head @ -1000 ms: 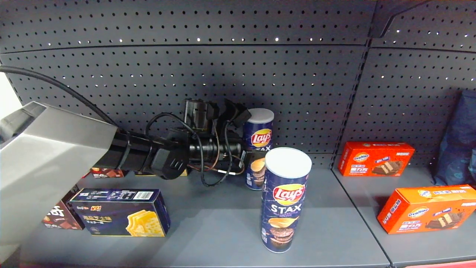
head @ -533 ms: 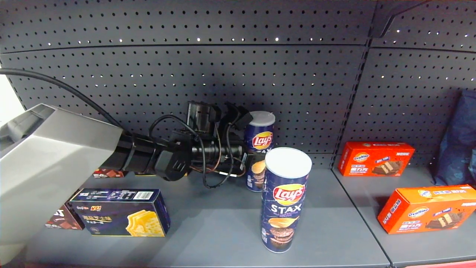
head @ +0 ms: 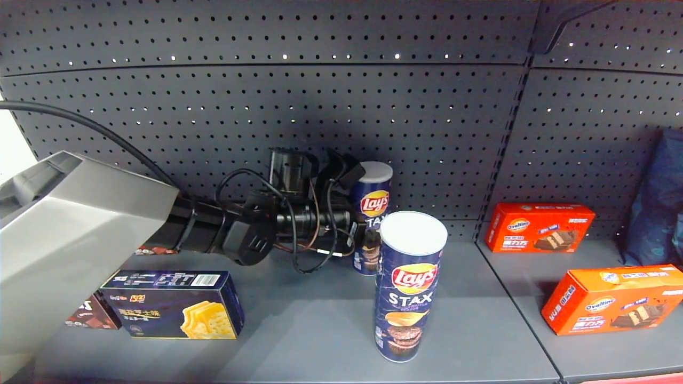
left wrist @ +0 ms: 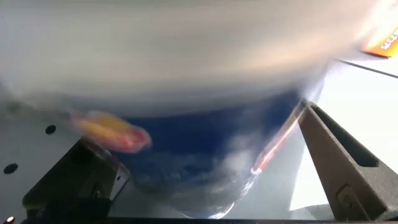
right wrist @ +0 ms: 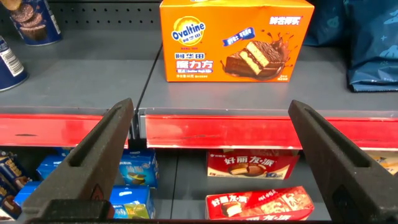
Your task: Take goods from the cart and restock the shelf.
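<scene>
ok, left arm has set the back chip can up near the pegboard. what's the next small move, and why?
Probably pull the open left gripper back. The rear chip can it has let go of looks upright with its base on the shelf, behind the front can and close to the pegboard, so the placing seems done.

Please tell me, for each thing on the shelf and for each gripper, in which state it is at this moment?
Left gripper: open around the rear chip can.
Rear chip can: upright, lid on, free.
Front chip can: upright, lid on, free.
Right gripper: open, empty.
Blue cracker box: closed, resting on the shelf.
Rear orange box: closed.
Front orange box: closed.
</scene>
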`<state>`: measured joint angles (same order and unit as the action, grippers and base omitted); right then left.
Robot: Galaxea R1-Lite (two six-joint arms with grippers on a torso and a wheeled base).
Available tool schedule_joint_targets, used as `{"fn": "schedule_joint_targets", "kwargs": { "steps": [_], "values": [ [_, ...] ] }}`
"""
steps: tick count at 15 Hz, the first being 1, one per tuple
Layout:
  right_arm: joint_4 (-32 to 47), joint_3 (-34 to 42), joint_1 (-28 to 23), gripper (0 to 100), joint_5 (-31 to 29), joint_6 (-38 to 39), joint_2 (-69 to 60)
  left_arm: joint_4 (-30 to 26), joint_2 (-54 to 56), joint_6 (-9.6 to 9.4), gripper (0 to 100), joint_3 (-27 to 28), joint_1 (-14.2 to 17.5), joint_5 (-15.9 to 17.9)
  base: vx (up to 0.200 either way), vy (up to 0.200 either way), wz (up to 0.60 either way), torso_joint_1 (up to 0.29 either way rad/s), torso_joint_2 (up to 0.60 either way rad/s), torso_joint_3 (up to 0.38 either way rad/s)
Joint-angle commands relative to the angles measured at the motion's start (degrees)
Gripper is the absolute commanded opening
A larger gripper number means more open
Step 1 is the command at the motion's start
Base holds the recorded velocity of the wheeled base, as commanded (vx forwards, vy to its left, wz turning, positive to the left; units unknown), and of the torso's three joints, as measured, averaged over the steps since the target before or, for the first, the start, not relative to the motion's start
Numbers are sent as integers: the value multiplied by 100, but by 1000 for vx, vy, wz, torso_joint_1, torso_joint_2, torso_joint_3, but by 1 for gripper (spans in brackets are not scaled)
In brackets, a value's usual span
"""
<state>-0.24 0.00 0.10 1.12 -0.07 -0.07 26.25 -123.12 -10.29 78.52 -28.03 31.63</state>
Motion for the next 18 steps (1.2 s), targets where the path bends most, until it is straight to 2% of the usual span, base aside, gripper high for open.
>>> {"fn": "schedule_joint_targets", "kwargs": {
  "steps": [1, 4, 8, 10, 12, 14, 17, 18],
  "values": [
    [-2, 0, -1, 100, 2, -1, 7, 249, 315, 1, 100, -390, 34, -8, 0, 0, 0, 0, 0, 0],
    [-2, 0, -1, 100, 2, -1, 7, 531, 729, 1, 100, -1032, 227, -17, 0, 0, 0, 0, 0, 0],
    [-2, 0, -1, 100, 11, -1, 7, 1295, 1256, 1, 100, -2086, 517, -35, 0, 0, 0, 0, 0, 0],
    [-2, 0, -1, 100, 2, -1, 7, 1374, 1625, 9, 100, -2499, 561, -245, 0, 0, 0, 0, 0, 0],
    [-2, 0, -1, 100, 2, -1, 7, 1366, 1959, 36, 100, -2719, 482, -957, 0, 0, 0, 0, 0, 0],
    [-2, 0, -1, 100, 2, 7, 7, 1322, 2064, 9, 100, -2772, 227, -1757, 0, 0, 0, 0, 0, 0],
    [-2, 0, -1, 100, 2, -1, 7, 786, 2047, 1, 100, -2719, -80, -3330, 0, 0, 0, 0, 0, 0],
    [-2, 0, 8, 100, 2, -1, 7, 645, 2038, -8, 100, -2728, -177, -3594, 0, 0, 0, 0, 0, 0]
  ]
}}
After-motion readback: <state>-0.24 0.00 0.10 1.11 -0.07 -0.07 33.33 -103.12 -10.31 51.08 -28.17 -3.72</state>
